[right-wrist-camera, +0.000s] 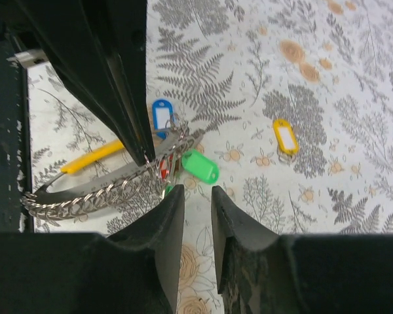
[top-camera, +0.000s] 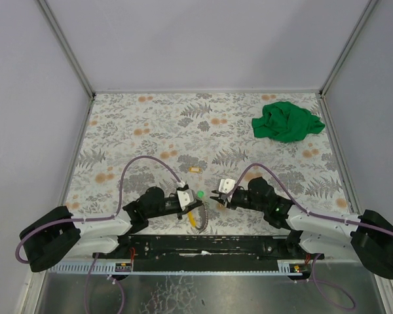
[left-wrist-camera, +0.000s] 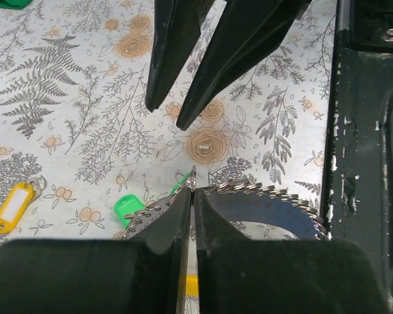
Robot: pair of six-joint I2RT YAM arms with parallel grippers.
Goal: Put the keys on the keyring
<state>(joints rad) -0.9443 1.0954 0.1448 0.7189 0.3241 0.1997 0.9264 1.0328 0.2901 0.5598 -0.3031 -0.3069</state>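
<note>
The keyring (right-wrist-camera: 111, 186) is a grey metal band edged with several small rings, with blue (right-wrist-camera: 162, 115), red (right-wrist-camera: 162, 167) and long yellow (right-wrist-camera: 92, 156) tags. My left gripper (left-wrist-camera: 192, 186) is shut on a thin ring of the keyring (left-wrist-camera: 262, 190), its tips pinching the wire. The green-tagged key (right-wrist-camera: 200, 165) lies right beside the band; I cannot tell if it is attached. It also shows in the top view (top-camera: 200, 194). My right gripper (right-wrist-camera: 198, 196) is open and empty, tips above the table just short of the green tag. The yellow-tagged key (right-wrist-camera: 285, 137) lies apart, farther out.
A green cloth (top-camera: 287, 121) lies bunched at the far right of the floral tabletop (top-camera: 150, 131). The black base rail (top-camera: 203, 245) runs along the near edge, close behind both grippers. The two grippers face each other a few centimetres apart.
</note>
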